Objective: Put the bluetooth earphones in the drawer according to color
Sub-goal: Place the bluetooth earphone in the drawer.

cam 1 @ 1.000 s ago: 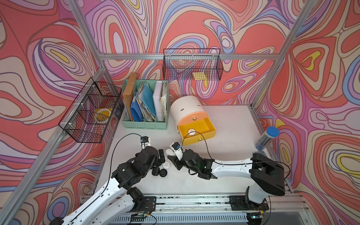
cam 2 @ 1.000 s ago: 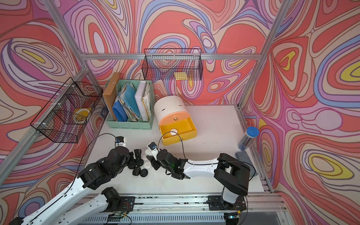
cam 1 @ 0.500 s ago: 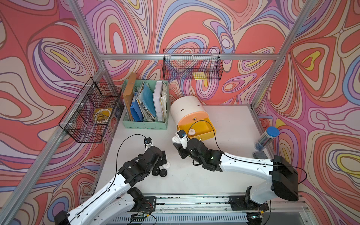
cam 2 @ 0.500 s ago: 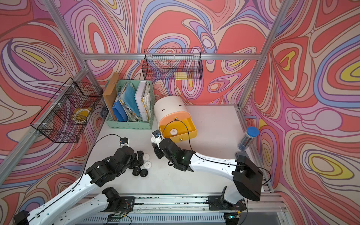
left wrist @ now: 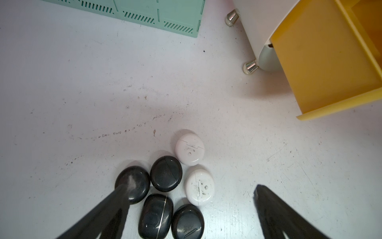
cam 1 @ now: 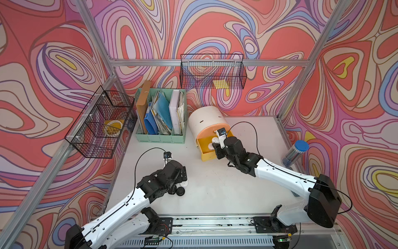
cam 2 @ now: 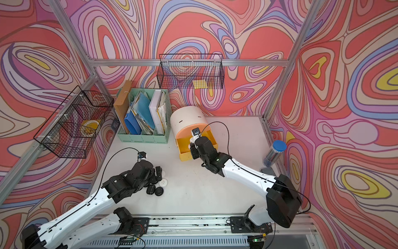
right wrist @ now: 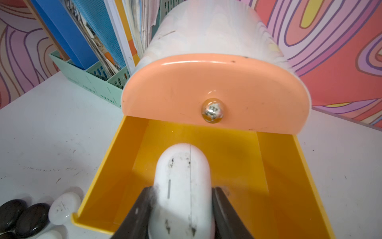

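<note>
The right tool (right wrist: 182, 195) is clamped on a white earphone case (right wrist: 182, 165) above the open yellow drawer (right wrist: 279, 182). Slick shell, so it could squirt free or bounce off the front wall. The left tool (left wrist: 191, 187) gapes wide over the other cases (left wrist: 165, 173) near the left edge of the desk (cam 1: 226, 194).

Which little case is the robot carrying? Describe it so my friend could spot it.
Find the white barrel-topped chest by the green file holder; its yellow drawer is pulled out. Over that drawer the right end effector grips a scuffed white case, the only one held aloft; the black and white ones lie clustered on the table.
</note>
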{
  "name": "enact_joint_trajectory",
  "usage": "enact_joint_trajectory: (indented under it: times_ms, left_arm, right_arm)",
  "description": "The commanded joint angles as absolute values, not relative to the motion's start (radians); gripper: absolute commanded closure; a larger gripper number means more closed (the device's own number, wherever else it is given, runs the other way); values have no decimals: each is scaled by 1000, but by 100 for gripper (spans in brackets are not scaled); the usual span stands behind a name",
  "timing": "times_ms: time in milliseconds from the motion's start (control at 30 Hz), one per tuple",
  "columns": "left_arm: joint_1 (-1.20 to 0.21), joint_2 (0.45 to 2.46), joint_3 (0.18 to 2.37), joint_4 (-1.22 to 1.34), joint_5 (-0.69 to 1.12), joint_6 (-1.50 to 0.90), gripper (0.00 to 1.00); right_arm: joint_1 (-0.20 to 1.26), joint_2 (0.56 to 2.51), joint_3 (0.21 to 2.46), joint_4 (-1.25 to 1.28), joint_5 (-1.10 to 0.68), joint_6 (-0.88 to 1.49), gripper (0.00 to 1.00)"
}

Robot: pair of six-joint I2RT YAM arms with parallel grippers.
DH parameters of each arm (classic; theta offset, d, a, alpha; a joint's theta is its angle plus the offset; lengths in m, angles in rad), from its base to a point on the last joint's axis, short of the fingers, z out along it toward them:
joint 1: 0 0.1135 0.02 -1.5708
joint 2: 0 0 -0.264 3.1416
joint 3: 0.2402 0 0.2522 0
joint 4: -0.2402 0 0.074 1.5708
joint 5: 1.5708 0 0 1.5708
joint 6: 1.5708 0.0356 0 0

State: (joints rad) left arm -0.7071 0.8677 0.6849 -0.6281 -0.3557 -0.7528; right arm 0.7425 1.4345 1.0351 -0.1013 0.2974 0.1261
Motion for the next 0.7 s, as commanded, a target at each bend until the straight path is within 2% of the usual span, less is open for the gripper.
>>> enact_joint_trajectory:
  times_ms: [0,100,367,667]
  left_arm:
    - [-700,894,676,-599,-346,-746,1]
    - [-692,935,688,-591,-335,-736,1]
    - [-659,1059,718,-561,-283,-721,1]
    - [-623,1207,770,-548,-249,-698,1]
  right_arm:
    - [696,1446,1078,-144,277,137,65]
    - [648,1460,1109,-165,239,136,59]
    - [602,1485,1178,-235,183,133,35]
    - [598,1374,1119,-264,141,179,24]
